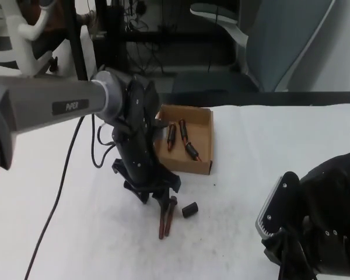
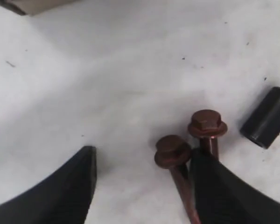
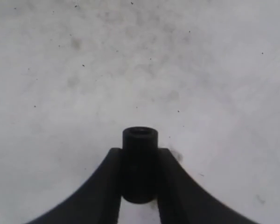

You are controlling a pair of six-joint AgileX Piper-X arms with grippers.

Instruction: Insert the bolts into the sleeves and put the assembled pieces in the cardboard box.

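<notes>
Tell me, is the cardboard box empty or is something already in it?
Not empty: the cardboard box holds three dark pieces lying on its floor.

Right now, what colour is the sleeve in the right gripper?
Black sleeve, clearest in right wrist view.

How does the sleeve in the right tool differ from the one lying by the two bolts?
The held sleeve is clamped in the right tool, open bore toward the wrist camera; the loose sleeve lies on its side, ungripped, on the bench, beside two bolts. Both are short black cylinders.
</notes>
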